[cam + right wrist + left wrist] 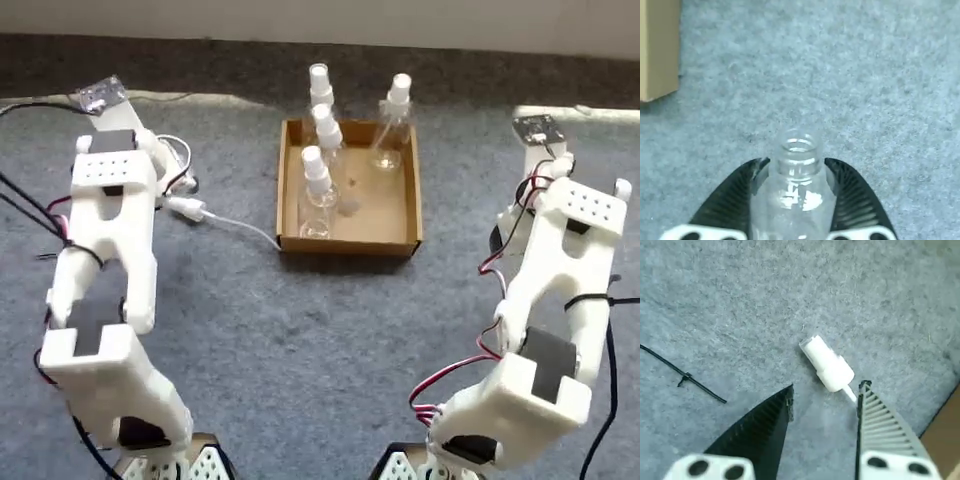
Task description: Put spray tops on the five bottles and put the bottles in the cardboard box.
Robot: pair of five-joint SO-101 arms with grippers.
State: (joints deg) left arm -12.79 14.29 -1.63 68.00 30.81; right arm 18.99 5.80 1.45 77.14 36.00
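Presently, left gripper (827, 386) apart just short of the spray top (829, 366), right gripper (796, 162) clamped on the uncapped bottle (797, 187): pinch the top's body squarely, sparing its tube (850, 393).

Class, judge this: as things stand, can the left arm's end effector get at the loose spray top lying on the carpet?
Probably yes. The left end effector is open and the spray top lies on the carpet just past its fingertips, with nothing between them; the black cable lies well aside.
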